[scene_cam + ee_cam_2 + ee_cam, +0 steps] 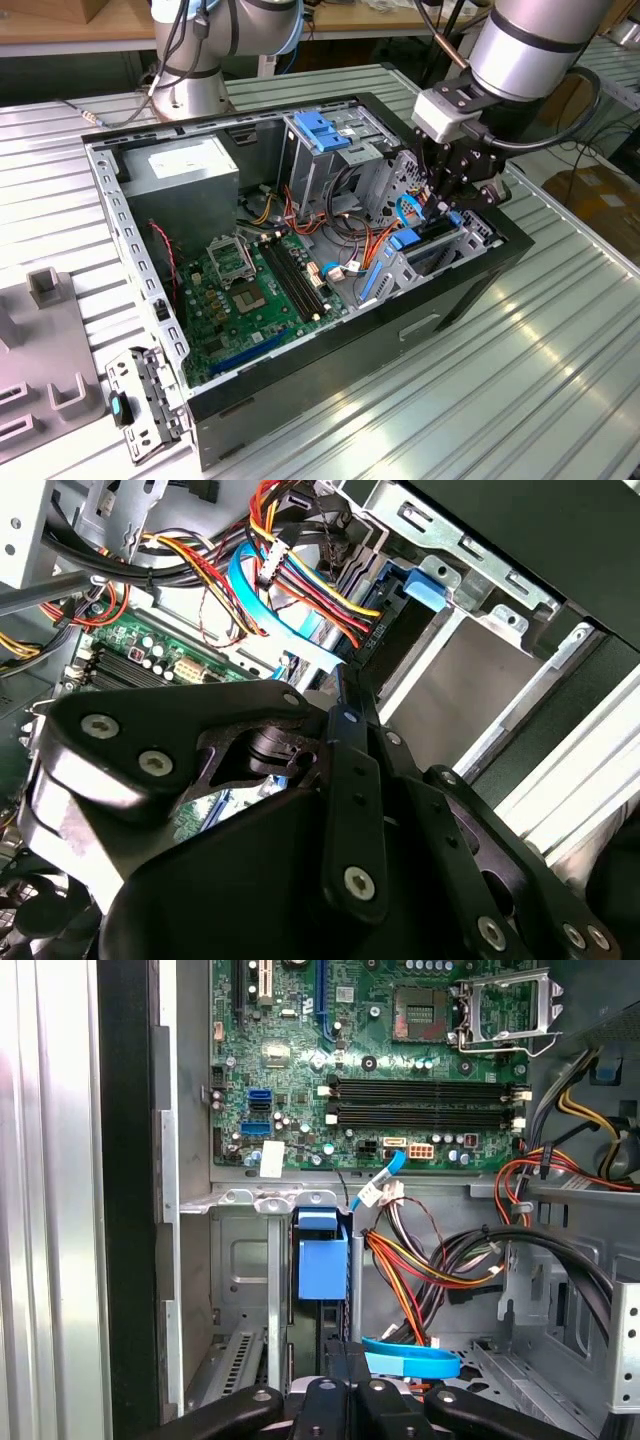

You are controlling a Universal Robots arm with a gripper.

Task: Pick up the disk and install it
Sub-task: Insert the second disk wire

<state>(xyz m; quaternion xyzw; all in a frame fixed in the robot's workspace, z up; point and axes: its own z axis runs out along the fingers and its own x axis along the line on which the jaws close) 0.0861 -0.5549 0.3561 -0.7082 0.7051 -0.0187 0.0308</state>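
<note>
The disk [432, 230] stands on edge in the metal drive bay [470, 235] at the exterior view's right end of the open computer case. Its blue plastic rail [322, 1265] faces the motherboard in the first wrist view, and its dark end [385, 635] lies beside the bay's silver wall in the second wrist view. My gripper [447, 200] hangs directly over the bay. Its black fingers [350, 710] are shut together, their tips at the disk's upper edge with a flat blue data cable between them. In the first wrist view the gripper [345, 1385] sits just behind the blue rail.
Bundled red, orange and yellow power wires [420, 1270] and a flat blue data cable [415, 1360] crowd the space beside the bay. A metal cage with a blue bracket [320, 130] stands nearby. The motherboard [255, 290] lies on the case floor; a loose bracket [140, 400] rests outside.
</note>
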